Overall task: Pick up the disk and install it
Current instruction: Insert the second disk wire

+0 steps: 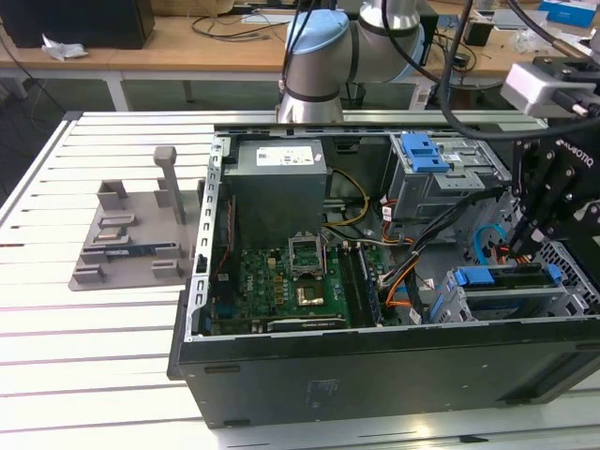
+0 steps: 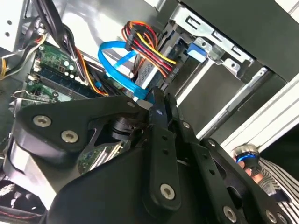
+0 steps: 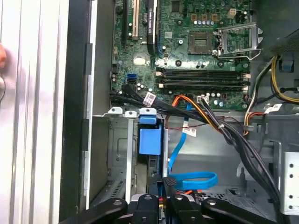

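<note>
The disk (image 1: 502,278) sits edge-up in the drive cage (image 1: 562,300) at the near corner of the open computer case (image 1: 375,366), on the exterior view's right, with its blue frame showing along the top (its label cannot be made out). Just above the disk's right end hangs the black gripper (image 1: 525,246), and whether it touches the disk cannot be told. In both wrist views the gripper (image 2: 158,100) (image 3: 167,183) has its fingers drawn close together, with nothing visible between them. A flat blue data cable (image 2: 117,60) (image 3: 191,179) loops just beside the tips. Further left in the case lies the green motherboard (image 1: 281,281) (image 3: 196,46), and beyond it stands the grey power-supply box (image 1: 278,187). A second cage with a blue latch (image 1: 422,150) stands at the far right. The case rests on a white slatted table (image 1: 94,375), where a grey fixture (image 1: 131,234) sits to its left.
</note>
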You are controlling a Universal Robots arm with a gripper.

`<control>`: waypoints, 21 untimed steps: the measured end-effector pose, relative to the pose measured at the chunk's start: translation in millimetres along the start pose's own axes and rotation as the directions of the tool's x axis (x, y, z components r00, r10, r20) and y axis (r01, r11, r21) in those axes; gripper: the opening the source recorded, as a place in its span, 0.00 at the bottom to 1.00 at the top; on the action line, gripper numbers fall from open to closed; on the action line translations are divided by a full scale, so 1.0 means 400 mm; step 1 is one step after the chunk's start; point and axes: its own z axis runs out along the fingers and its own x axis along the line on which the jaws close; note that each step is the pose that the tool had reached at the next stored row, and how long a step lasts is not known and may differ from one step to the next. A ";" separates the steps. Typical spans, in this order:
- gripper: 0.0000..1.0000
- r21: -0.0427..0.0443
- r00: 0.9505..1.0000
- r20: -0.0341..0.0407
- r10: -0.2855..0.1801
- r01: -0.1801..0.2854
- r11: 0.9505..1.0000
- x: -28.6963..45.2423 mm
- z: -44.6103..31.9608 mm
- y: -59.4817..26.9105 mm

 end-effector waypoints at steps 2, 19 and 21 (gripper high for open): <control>0.16 0.000 1.000 0.007 0.000 0.000 1.000 0.002 0.014 -0.001; 0.16 0.001 1.000 0.020 -0.003 0.003 1.000 0.017 0.051 -0.004; 0.16 0.001 1.000 0.026 -0.003 0.003 1.000 0.019 0.051 -0.001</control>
